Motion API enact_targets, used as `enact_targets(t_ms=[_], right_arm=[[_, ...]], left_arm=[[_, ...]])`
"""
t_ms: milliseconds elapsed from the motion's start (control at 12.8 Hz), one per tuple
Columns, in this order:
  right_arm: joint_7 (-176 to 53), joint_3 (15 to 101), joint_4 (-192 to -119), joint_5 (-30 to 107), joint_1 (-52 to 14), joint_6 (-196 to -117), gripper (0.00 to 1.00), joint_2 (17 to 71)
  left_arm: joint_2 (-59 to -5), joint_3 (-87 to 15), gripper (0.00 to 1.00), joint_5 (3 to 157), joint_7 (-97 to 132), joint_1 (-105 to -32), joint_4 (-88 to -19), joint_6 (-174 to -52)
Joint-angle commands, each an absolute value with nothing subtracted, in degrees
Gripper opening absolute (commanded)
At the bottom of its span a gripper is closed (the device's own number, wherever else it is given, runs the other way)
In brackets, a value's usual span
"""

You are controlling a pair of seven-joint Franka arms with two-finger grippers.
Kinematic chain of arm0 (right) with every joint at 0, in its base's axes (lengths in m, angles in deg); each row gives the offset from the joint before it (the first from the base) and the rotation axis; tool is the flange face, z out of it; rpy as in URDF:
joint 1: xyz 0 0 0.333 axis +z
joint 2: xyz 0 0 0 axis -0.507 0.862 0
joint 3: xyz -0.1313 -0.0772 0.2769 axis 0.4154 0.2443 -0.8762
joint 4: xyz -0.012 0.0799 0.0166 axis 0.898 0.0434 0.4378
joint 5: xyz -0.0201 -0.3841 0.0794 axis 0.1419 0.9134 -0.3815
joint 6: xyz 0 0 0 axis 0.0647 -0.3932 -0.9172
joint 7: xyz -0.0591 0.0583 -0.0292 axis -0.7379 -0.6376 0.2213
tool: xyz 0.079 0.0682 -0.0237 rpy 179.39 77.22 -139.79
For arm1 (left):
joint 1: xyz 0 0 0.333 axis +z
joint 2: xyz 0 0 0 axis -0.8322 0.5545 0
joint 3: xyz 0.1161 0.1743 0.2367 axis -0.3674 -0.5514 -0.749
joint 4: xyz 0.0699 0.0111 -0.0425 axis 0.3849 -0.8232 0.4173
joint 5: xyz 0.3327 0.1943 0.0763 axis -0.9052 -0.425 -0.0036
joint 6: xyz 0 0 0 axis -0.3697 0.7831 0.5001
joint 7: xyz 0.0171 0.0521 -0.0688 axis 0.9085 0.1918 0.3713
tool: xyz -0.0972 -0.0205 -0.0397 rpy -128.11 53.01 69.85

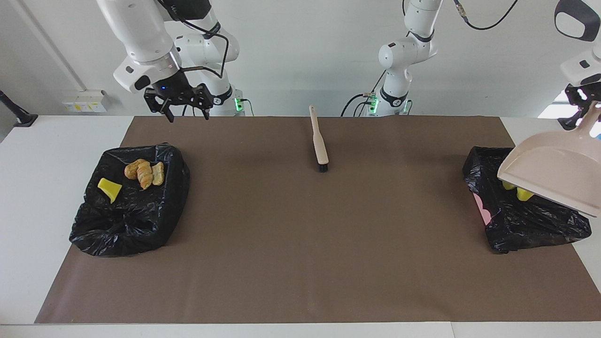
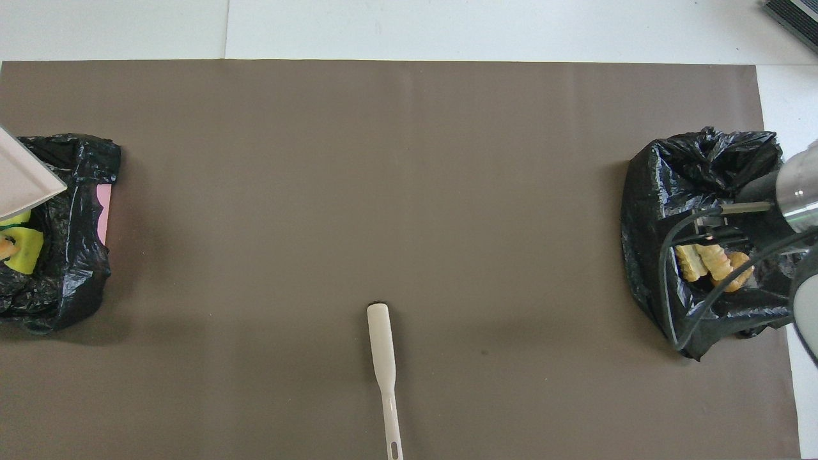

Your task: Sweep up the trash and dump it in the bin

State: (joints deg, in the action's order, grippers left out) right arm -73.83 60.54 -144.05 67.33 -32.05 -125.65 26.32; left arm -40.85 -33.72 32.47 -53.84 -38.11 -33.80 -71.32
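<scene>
My left gripper (image 1: 585,101) is shut on the handle of the pale pink dustpan (image 1: 551,171), held in the air over the black-lined bin (image 1: 533,223) at the left arm's end. The pan (image 2: 19,185) hides most of the trash there; yellow pieces (image 1: 522,193) (image 2: 25,249) peek out below its lip. My right gripper (image 1: 187,112) hangs open and empty above the table, over the other black-lined bin (image 1: 124,216) (image 2: 693,185). That bin holds a yellow wedge (image 1: 109,188) and bread-like lumps (image 1: 144,172) (image 2: 712,263).
A brush (image 1: 320,143) (image 2: 383,358) with a pale handle and black bristles lies on the brown mat (image 1: 300,244) midway between the arms, close to the robots. White table shows around the mat.
</scene>
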Motion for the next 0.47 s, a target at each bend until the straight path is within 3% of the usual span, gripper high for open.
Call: enact_targets(t_ms=[0,390], right_arm=[[-72.46,60.03,-142.21,69.05,-36.77,-126.51,1.00,26.97],[-70.61,60.38,-133.16,68.17,-40.30,-121.06,1.00,31.36]], left_arm=[[-41.94,-32.88,0.00,40.92,-39.35,-40.67,-35.50,-68.98],[-42.29,-32.79,0.00,49.29,-13.76,-52.17,-42.62,-71.52]])
